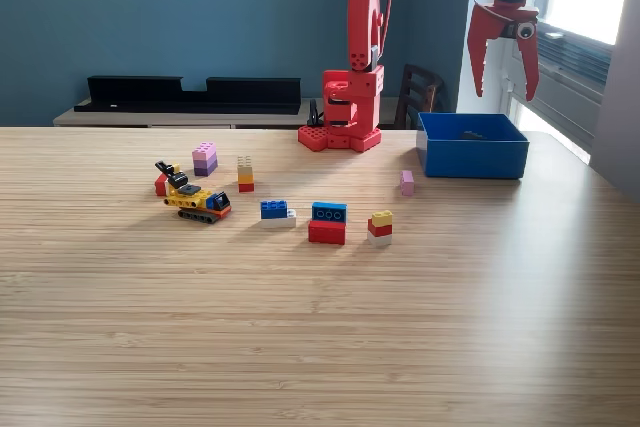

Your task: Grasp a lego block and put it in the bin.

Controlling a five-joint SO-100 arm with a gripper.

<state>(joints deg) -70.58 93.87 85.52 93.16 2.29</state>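
Low rectangular blue plastic bin with straight walls, set on the pale wooden worktop at the exterior view's right, long axis running left to right, red tool hung above it, jaws spread wide and empty, small dark item seen inside.

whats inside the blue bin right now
One small dark piece lies inside the bin, near its back wall. The front wall hides the floor nearest the camera. The open gripper hangs above.

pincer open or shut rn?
Open. The pincer hangs above the blue bin, its two red fingers spread apart with nothing between them.
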